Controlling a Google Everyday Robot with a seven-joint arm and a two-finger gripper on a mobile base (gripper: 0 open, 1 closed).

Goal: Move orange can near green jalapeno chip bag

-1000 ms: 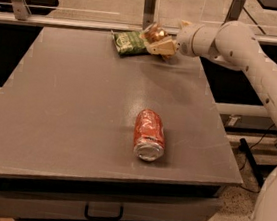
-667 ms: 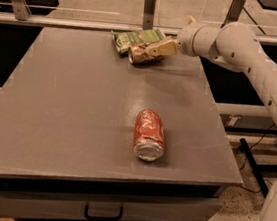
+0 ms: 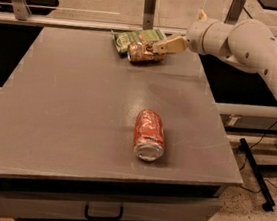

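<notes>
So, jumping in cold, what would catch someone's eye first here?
The dented red-orange can lying alone near the table's front edge stands out first. At the far edge, the gripper is at the orange can, which lies on its side just in front of the green jalapeno chip bag.

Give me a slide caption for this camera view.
Gripper at the orange can, lying beside the green jalapeno chip bag far across the table; red-orange can lies nearer.

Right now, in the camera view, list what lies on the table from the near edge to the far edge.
Dented red-orange can → orange can, lying on its side → green jalapeno chip bag right behind it. The gripper is at the orange can's right end, near the far edge.
</notes>
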